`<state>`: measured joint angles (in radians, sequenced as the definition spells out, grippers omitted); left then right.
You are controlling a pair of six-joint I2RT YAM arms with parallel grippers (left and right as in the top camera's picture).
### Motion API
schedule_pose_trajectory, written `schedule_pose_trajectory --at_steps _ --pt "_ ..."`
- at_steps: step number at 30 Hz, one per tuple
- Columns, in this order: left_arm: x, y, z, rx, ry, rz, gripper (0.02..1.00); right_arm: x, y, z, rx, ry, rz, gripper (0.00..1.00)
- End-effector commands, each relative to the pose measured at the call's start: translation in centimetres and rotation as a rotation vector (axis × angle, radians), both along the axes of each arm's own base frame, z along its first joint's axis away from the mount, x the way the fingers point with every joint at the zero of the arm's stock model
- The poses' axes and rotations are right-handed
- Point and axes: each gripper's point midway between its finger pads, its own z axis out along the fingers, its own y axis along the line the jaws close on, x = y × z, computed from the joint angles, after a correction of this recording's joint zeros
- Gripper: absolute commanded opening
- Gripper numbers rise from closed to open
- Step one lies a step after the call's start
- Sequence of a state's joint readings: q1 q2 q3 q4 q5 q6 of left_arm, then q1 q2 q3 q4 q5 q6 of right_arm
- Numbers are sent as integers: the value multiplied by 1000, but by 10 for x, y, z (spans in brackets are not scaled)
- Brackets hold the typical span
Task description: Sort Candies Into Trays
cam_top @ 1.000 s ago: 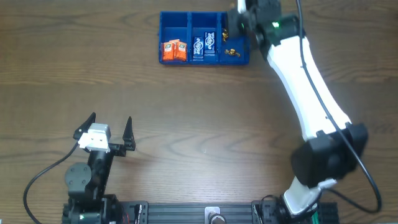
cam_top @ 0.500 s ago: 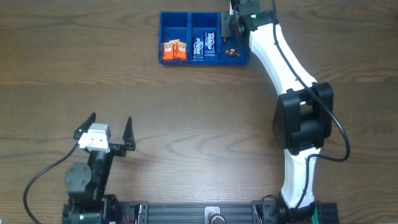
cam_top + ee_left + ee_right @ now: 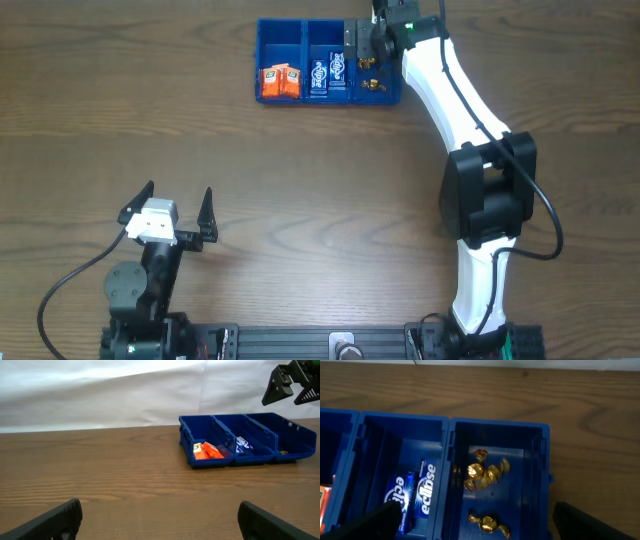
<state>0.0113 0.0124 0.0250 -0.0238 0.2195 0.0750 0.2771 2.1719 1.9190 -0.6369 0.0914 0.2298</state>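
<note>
The right tool [image 3: 362,42] hangs wide and empty over the end compartment of the blue tray [image 3: 282,42]; in the last second its arm has lowered and the tool has edged slightly inward, so a drop appears just completed. The left tool [image 3: 180,205] rests wide, well apart. Contents: crinkled gold-foil candies [image 3: 482,475], loosely heaped; flat glossy blue packs [image 3: 415,492] in the middle compartment; boxy orange packs [image 3: 280,82] at the other end. Tray: rigid plastic; table [image 3: 330,180]: wood grain. Every candy seen lies in the tray, so sorting is judged near its end.
</note>
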Motion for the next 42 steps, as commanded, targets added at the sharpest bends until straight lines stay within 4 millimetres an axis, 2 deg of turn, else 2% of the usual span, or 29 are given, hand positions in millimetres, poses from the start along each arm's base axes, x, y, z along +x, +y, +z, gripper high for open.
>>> schedule_pose_trajectory --at_steps 1,2,5,7,10,13,15,18,21,24,28,33,38,42 --pt "-1 -2 -17 -10 51 -10 998 -2 -30 40 -13 -48 -61 1000" --pt "-1 -2 -17 -10 51 -10 998 -3 -38 47 -16 -53 -69 1000" --pt "-1 -2 -17 -10 51 -10 996 -18 -69 94 -59 -107 -61 1000" --pt "-1 -2 -17 -10 51 -10 998 -36 -92 135 -90 -171 -97 1000" --pt "-1 -2 -17 -10 51 -10 993 -71 -122 181 -125 -263 -170 1000" --pt "-1 -2 -17 -10 51 -10 998 -114 -140 211 -149 -360 -177 1000" --pt "-1 -2 -17 -10 51 -10 998 -145 -149 217 -141 -419 -199 1000" --pt "-1 -2 -17 -10 51 -10 996 -189 -155 209 -125 -487 -213 1000" --pt "-1 -2 -17 -10 51 -10 998 -233 -158 185 -113 -538 -219 998" --pt "-1 -2 -17 -10 51 -10 998 -264 -156 162 -81 -610 -209 998" --pt "-1 -2 -17 -10 51 -10 998 -292 -146 148 -19 -757 -154 1000" --pt "-1 -2 -17 -10 51 -10 998 -311 -140 110 12 -839 -119 1000" --pt "-1 -2 -17 -10 51 -10 998 -315 -126 64 56 -852 -37 1000" --pt "-1 -2 -17 -10 51 -10 998 -313 -126 46 59 -873 -33 998"
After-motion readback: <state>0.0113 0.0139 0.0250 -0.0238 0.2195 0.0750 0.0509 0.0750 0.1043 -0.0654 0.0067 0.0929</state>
